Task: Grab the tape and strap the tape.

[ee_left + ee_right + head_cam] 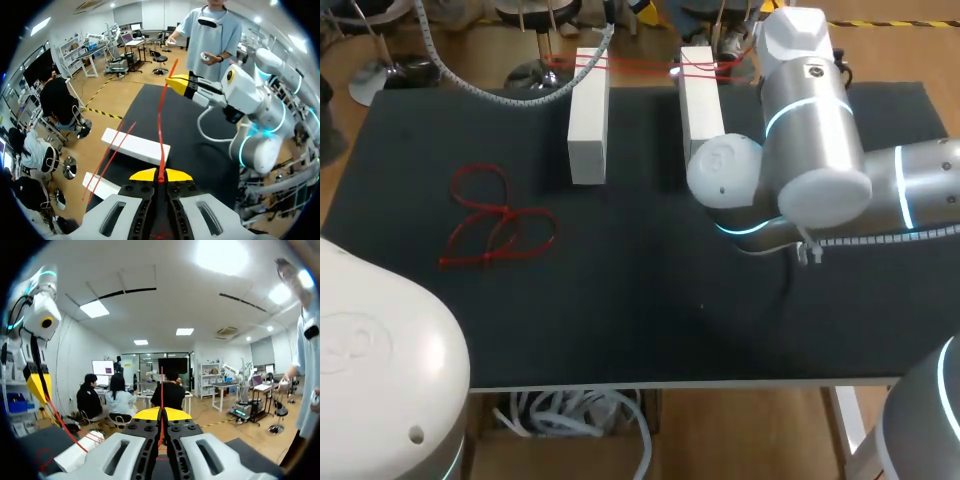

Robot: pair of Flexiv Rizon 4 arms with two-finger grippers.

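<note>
Both grippers hold 1 strand of red tape [160, 125] stretched taut in the air between them. In the left wrist view, the left gripper [161, 175] has its yellow tips pressed together on 1 end of the strand. The strand runs straight ahead to the right gripper [161, 413], whose tips pinch the far end. The right wrist view confirms this: its tips are closed on the tape, with no gap showing.

So the grabbing looks done. The strapping appears only partly done. In the head view, 2 white blocks [588, 115] stand side by side in the upper middle of the frame. Thin red strands [620, 65] already cross their far ends near the top edge. Whether the held strand is 1 of these cannot be told. Fastening it around the blocks seems to remain.

A tangle of loose red tape [495, 225] lies at the middle left of the black table [650, 300], well apart from the blocks. The bulky right arm [815, 150] fills the upper right and covers the near end of the right-hand block. It hides the right gripper from the overhead camera. The left arm [380, 370] shows as a white housing in the lower left corner, and as a grey hose and yellow gripper tip at the top edge.
</note>
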